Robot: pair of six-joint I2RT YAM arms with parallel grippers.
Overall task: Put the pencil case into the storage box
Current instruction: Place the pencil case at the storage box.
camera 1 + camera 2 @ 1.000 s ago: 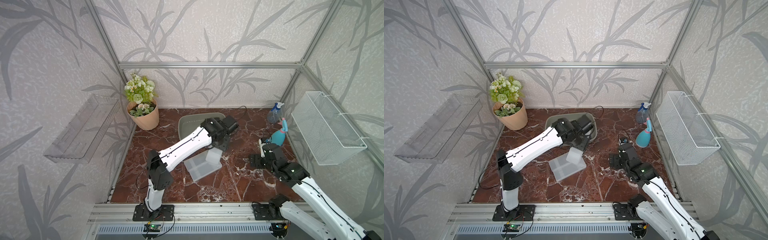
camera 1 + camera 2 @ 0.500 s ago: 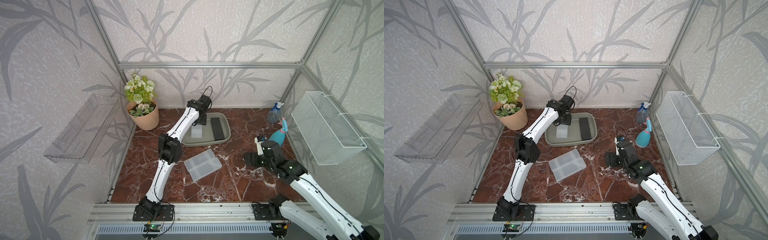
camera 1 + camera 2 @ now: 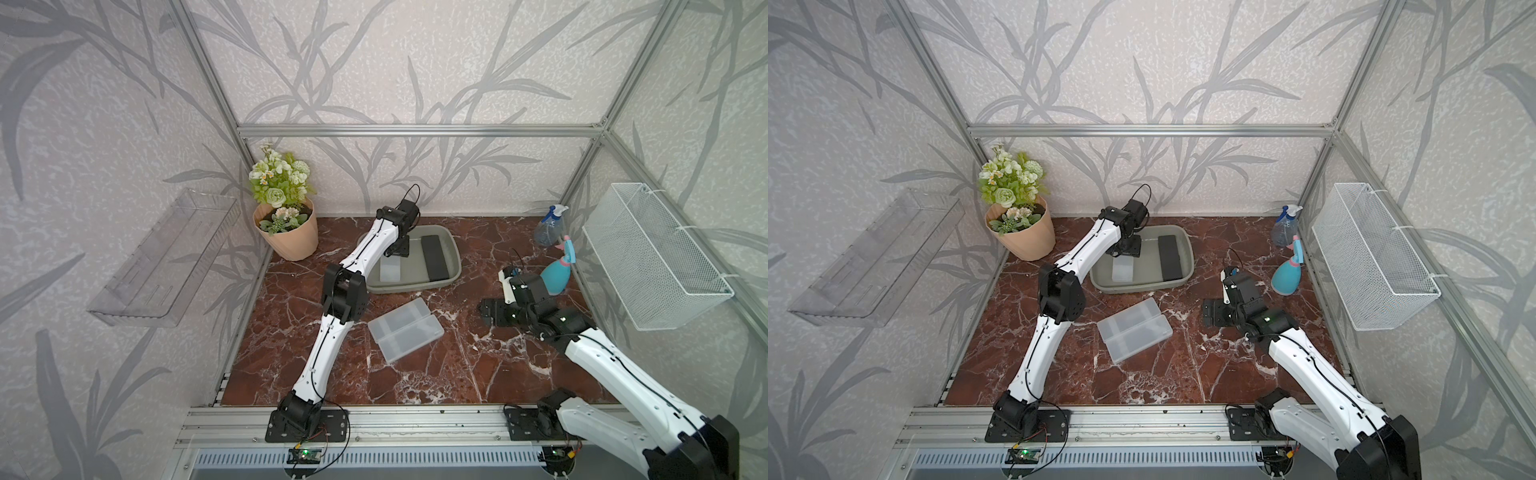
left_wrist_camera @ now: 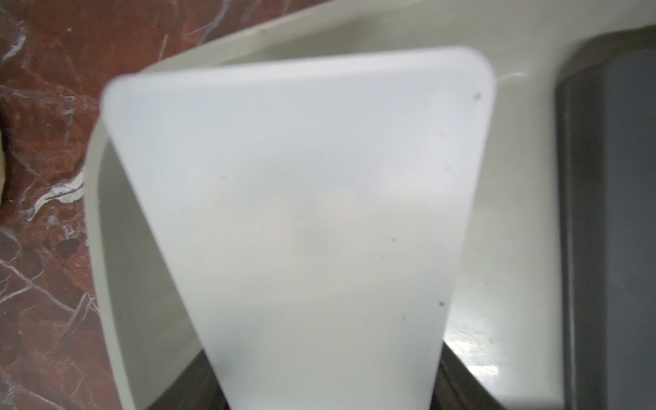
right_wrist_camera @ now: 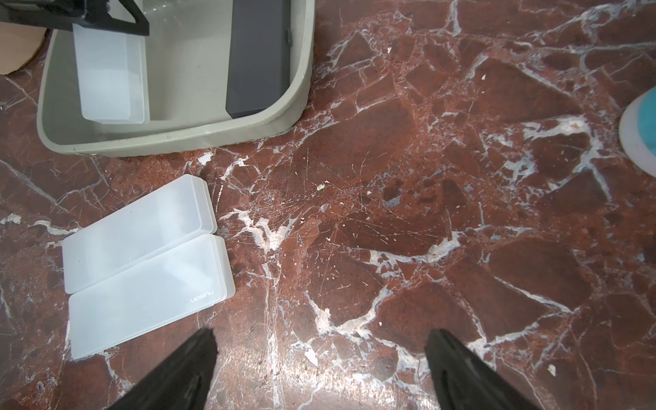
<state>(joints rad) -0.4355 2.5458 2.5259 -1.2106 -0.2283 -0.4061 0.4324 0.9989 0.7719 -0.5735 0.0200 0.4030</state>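
The storage box (image 3: 415, 287) (image 3: 1142, 289) is a grey-green tub at the back of the marble floor. A translucent white pencil case (image 3: 390, 269) (image 4: 301, 195) (image 5: 110, 81) lies in its left half, with my left gripper (image 3: 400, 251) (image 4: 321, 383) shut on the case's far end. A black case (image 3: 435, 257) (image 5: 259, 53) lies in the tub's right half. Two more translucent white cases (image 3: 405, 328) (image 5: 142, 262) lie side by side on the floor in front of the tub. My right gripper (image 3: 488, 309) (image 5: 319, 337) hangs open over bare floor to their right.
A flower pot (image 3: 286, 237) stands left of the tub. A clear spray bottle (image 3: 548, 226) and a blue one (image 3: 559, 274) stand at the right wall, close behind my right arm. A wire basket (image 3: 652, 257) and a clear tray (image 3: 166, 257) hang on the side walls.
My left arm carried the white case from above the floor cases back into the tub and lowered it there. The right gripper's jaws stayed wide open, and it shifted slightly left.
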